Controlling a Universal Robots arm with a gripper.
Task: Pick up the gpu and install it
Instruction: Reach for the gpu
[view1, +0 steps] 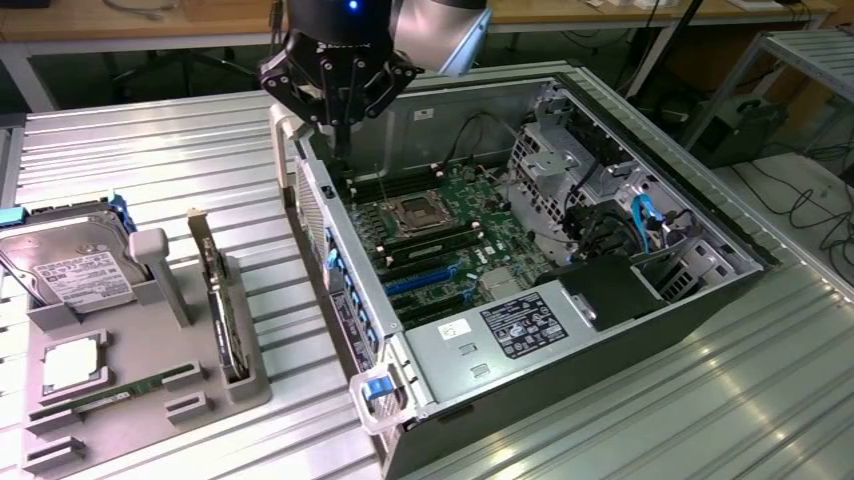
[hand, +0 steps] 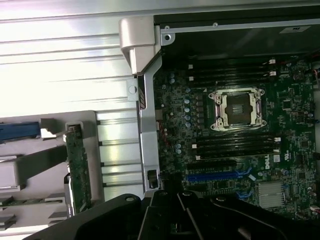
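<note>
The gpu (view1: 222, 305) is a thin green card standing on edge in a slot of the grey holder (view1: 160, 345), at the exterior view's left of the open computer case (view1: 534, 330). In the wrist view the gpu (hand: 78, 167) is seen edge-on beside the case's wall. My gripper (view1: 340, 135) hangs above the far corner of the case, over the motherboard's (view1: 441, 235) upper edge, well apart from the gpu. Its black fingers (hand: 172, 212) are shut with nothing between them.
The holder also carries a silver hard drive (view1: 74, 265), a CPU (view1: 74, 362) and a RAM stick (view1: 114, 392). Inside the case lie the CPU socket (hand: 236, 109), blue card slots (hand: 220, 175), drive cage (view1: 567, 150), cables and power supply (view1: 521, 330). Ribbed metal table (view1: 160, 150) surrounds everything.
</note>
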